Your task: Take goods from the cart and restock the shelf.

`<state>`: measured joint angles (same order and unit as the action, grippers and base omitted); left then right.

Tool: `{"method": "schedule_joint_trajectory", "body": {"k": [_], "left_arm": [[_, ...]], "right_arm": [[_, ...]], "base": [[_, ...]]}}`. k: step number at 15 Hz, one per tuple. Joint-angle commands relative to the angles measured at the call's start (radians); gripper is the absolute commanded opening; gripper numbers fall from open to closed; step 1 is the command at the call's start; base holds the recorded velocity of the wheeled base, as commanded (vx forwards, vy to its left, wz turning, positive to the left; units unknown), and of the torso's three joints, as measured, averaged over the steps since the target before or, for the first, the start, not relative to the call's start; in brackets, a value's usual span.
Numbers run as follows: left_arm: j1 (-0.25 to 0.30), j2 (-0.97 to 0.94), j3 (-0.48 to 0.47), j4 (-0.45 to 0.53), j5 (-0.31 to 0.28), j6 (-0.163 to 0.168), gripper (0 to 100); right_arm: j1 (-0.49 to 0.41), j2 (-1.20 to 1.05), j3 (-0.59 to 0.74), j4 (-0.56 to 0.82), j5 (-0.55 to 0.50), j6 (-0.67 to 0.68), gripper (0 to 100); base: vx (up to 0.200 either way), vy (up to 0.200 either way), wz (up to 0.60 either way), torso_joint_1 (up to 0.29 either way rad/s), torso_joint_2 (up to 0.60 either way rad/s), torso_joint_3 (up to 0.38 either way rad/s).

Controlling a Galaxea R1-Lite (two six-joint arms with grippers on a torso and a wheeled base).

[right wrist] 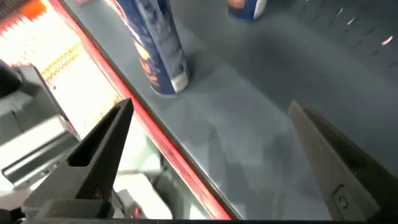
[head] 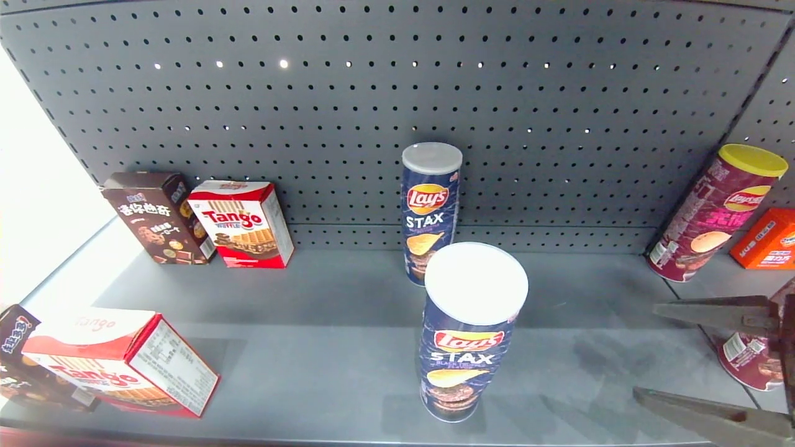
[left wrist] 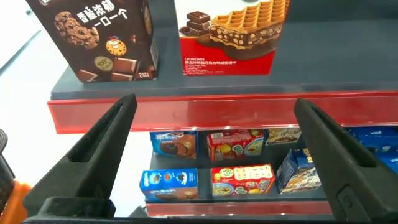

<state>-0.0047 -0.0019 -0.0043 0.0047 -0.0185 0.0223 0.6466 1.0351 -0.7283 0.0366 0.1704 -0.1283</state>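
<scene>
The grey shelf (head: 323,310) holds every item here, and the front can (head: 469,335), blue with a white lid, stands upright near its front edge. Far left of the front can, a dark box (head: 12,354) and a red wafer box (head: 124,363) sit at the front. Behind them, a brown cookie box (head: 155,217) and a second wafer box (head: 245,223) stand by the back panel. Just behind the front can stands the rear can (head: 430,211), lidded. Right of it, a maroon can (head: 714,214) leans beside an orange box (head: 767,239).

The left gripper (left wrist: 214,102) faces the shelf's red edge, jaws spread, empty. The right gripper (head: 646,351) hangs right of the front can, jaws wide apart, holding nothing.
</scene>
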Motion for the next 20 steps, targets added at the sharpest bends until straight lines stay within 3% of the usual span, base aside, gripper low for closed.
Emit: {"method": "schedule_joint_trajectory", "body": {"k": [1, 15, 20], "left_arm": [[0.000, 0.002, 0.000, 0.000, 0.000, 0.001, 100], [0.000, 0.002, 0.000, 0.001, -0.003, 0.002, 100], [0.000, 0.002, -0.002, 0.001, -0.003, 0.002, 100]], "right_arm": [[0.016, 0.083, 0.006, -0.003, -0.028, 0.001, 100], [0.042, 0.296, -0.010, -0.075, -0.043, -0.007, 100], [0.054, 0.372, -0.082, -0.075, -0.043, -0.008, 100]], "base": [[0.000, 0.000, 0.00, 0.000, 0.00, 0.000], [0.000, 0.000, 0.00, 0.000, 0.00, 0.000], [0.000, 0.000, 0.00, 0.000, 0.00, 0.000]]}}
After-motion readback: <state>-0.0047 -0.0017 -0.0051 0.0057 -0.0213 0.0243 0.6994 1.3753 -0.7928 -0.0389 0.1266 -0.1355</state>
